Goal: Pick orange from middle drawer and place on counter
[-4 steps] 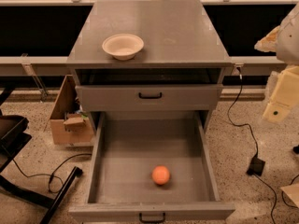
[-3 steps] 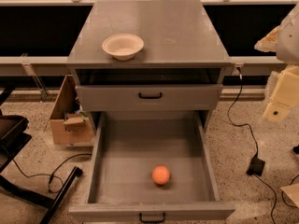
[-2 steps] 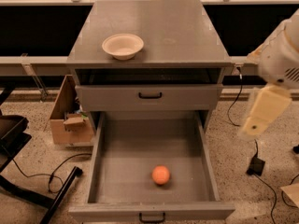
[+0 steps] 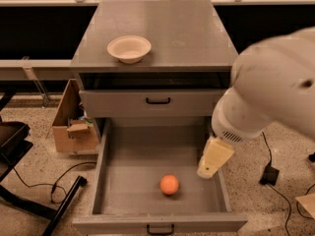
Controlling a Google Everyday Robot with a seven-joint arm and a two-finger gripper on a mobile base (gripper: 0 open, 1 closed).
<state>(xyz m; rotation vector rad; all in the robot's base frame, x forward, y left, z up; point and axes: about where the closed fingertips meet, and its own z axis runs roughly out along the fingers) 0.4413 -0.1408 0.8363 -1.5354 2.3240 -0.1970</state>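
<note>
The orange (image 4: 169,184) lies on the floor of the open middle drawer (image 4: 118,166), near its front and a little right of centre. The drawer is pulled fully out of the grey cabinet; its black handle (image 4: 160,228) shows at the bottom edge. The counter (image 4: 182,33) is the cabinet's flat grey top. My gripper (image 4: 212,159) hangs from the large white arm (image 4: 275,87) over the drawer's right side, to the right of the orange and apart from it.
A shallow cream bowl (image 4: 129,48) sits on the counter's front left. A closed drawer front (image 4: 157,102) is above the open one. A cardboard box (image 4: 71,124) stands on the floor to the left, cables (image 4: 42,183) and a black frame lie at lower left.
The arm has swung in from the right edge toward the cabinet and now covers the right part of the view. The gripper has come down over the drawer's right side. The orange has not moved.
</note>
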